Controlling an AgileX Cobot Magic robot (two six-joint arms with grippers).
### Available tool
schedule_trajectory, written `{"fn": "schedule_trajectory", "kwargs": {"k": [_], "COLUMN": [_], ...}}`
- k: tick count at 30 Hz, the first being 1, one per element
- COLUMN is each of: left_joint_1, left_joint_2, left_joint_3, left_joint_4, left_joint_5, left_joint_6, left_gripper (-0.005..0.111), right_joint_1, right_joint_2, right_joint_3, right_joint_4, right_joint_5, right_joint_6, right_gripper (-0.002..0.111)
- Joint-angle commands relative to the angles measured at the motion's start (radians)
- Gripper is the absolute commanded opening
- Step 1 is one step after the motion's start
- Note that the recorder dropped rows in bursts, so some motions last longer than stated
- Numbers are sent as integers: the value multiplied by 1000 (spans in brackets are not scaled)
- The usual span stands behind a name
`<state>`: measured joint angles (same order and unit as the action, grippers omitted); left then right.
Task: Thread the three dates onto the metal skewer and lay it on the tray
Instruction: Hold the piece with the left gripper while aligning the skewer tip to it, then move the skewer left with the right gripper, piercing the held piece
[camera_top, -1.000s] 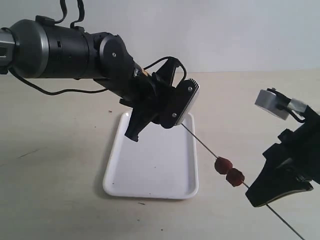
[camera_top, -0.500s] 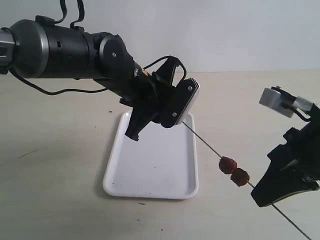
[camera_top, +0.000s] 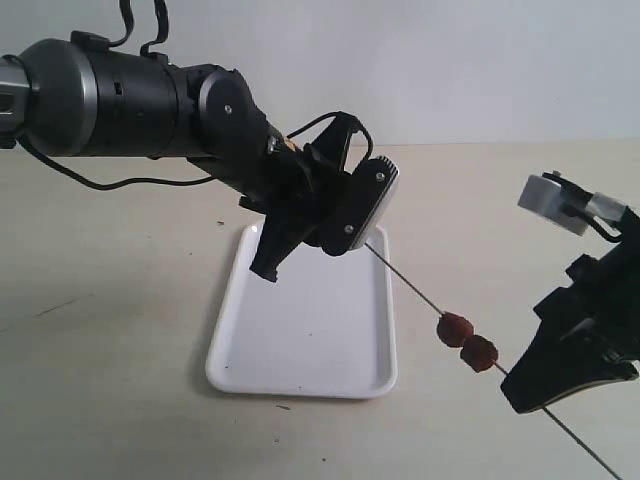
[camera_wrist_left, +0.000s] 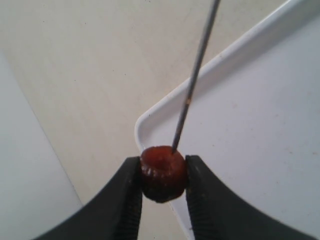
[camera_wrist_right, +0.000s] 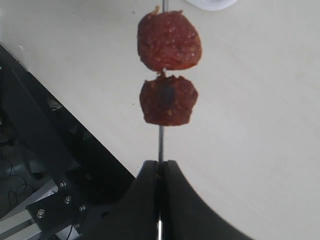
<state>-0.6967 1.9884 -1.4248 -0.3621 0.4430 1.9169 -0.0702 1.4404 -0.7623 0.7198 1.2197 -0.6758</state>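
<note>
My right gripper (camera_wrist_right: 160, 164) is shut on the thin metal skewer (camera_top: 410, 283), which slants up and left across the exterior view. Two dark red dates (camera_top: 456, 327) (camera_top: 479, 352) sit threaded on it just beyond the right fingertips; the right wrist view shows the same pair (camera_wrist_right: 169, 41) (camera_wrist_right: 168, 100). A third date (camera_wrist_left: 163, 172) is pinched in my left gripper (camera_wrist_left: 163, 176), and the skewer's tip (camera_wrist_left: 175, 147) touches its top. The left gripper (camera_top: 352, 240) hangs above the far right corner of the white tray (camera_top: 300, 370), and its hand hides the held date in the exterior view.
The tray lies on a pale beige tabletop (camera_top: 120, 330). The large black left arm (camera_top: 130, 100) reaches in from the upper left. A few dark specks lie on the table close to the tray.
The right gripper, skewer and two dates shifted slightly right a second ago, then held still. The left arm has not moved.
</note>
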Motion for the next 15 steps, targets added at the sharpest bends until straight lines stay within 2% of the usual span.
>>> {"fn": "schedule_trajectory", "kwargs": {"k": [1,15], "left_joint_1": [-1,-2], "left_joint_2": [-6,-8], "left_joint_3": [2,2], "left_joint_4": [-8,-16], "left_joint_5": [-3,-3], "left_joint_6": [-2,15], "left_gripper": [30,30], "right_joint_1": [1,1], "right_joint_2": [-8,-8], "right_joint_3": [-4,-4], "right_joint_4": [31,40], "right_joint_5": [1,-8], "right_joint_6": [-8,-12], "right_gripper": [0,0]}}
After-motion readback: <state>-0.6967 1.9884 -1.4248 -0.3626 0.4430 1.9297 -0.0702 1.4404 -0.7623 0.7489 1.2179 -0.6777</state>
